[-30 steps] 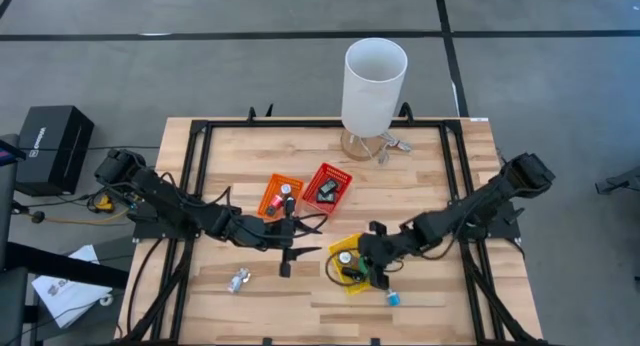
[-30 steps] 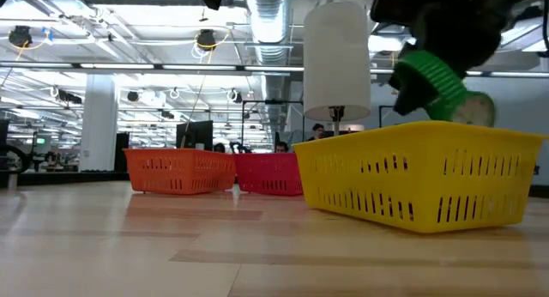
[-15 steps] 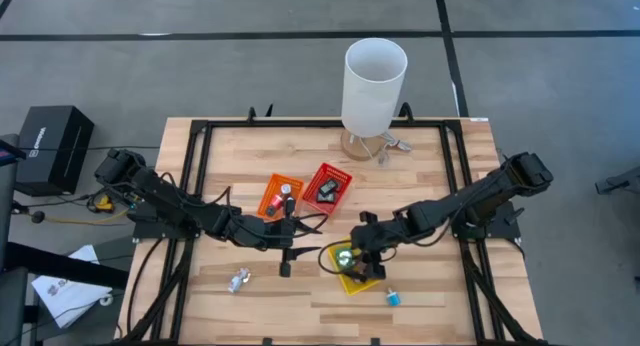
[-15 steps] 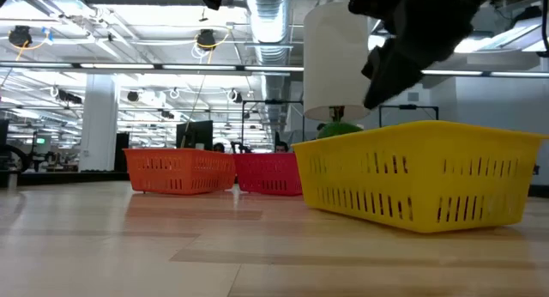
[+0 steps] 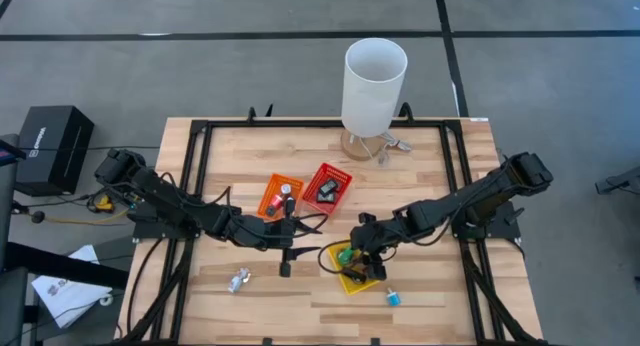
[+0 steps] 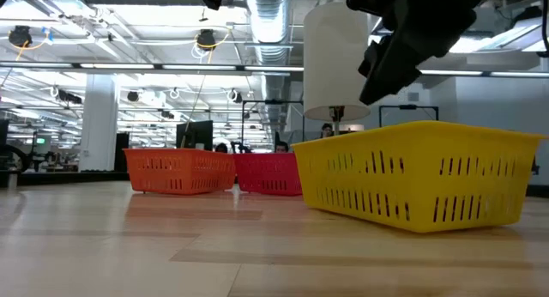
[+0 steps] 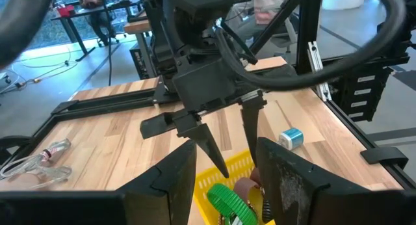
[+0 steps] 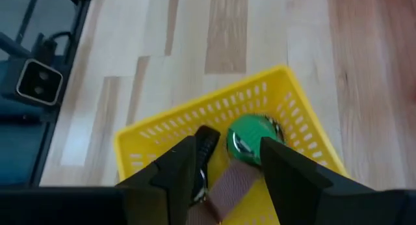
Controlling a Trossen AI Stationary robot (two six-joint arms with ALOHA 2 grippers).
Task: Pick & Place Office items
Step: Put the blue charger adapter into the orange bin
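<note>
**Green ring lying in the yellow basket, right fingers parted above it**

The right gripper (image 5: 362, 248) is hanging over the yellow mesh basket (image 8: 156, 131), its two dark fingers (image 7: 209, 144) spread with nothing between them. The green ring (image 8: 251, 138) is lying on the basket floor just beneath and between the fingertips, beside a brown strip (image 8: 229, 184) and a small black piece (image 8: 205, 142). Judging by this, the release looks made, and the step in hand is getting clear: lifting straight up seems wisest, so that neither fingertip is catching the thin slotted wall and dragging the light basket across the wood.

The left gripper (image 5: 287, 229) is waiting near the orange basket (image 5: 272, 195), its fingers apart and holding nothing, as its own wrist view shows.

The ring is ribbed plastic, round and flat, likely to roll if nudged on edge. The basket is stiff moulded plastic with slotted walls. Beyond the right fingers, out on the pale butcher-block table (image 5: 420, 176), a small blue block (image 5: 393, 298) is lying; well off to the left fingers' side, a clear, glinting piece (image 5: 238, 280) is waiting, probably slippery to pinch.
</note>
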